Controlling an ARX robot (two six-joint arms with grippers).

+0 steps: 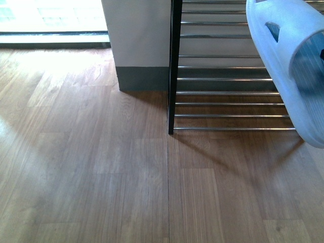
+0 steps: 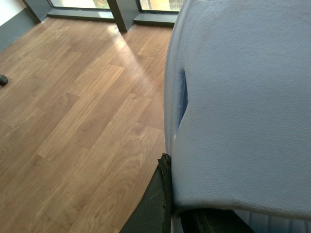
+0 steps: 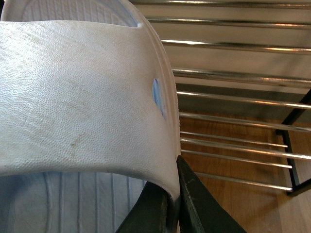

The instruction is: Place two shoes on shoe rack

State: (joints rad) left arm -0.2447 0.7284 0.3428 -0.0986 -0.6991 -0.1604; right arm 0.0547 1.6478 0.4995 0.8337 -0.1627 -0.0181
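My left gripper [image 2: 174, 196] is shut on the strap edge of a pale blue slide sandal [image 2: 243, 97], held above the wooden floor. My right gripper [image 3: 174, 194] is shut on the strap edge of the other pale blue slide sandal [image 3: 73, 97], held close in front of the shoe rack [image 3: 233, 46]. In the front view one pale blue sandal [image 1: 288, 55] hangs at the right edge before the rack's silver rods [image 1: 228, 104] and black side frame [image 1: 174, 66]. No arm shows in the front view. The rods in view are bare. The grey sneakers are out of view.
A white wall block with grey skirting [image 1: 139, 50] stands just left of the rack. A bright window [image 1: 50, 15] is at the far left. Wooden floor [image 1: 101, 177] lies in front. A small dark object [image 2: 2, 80] lies at the floor's edge.
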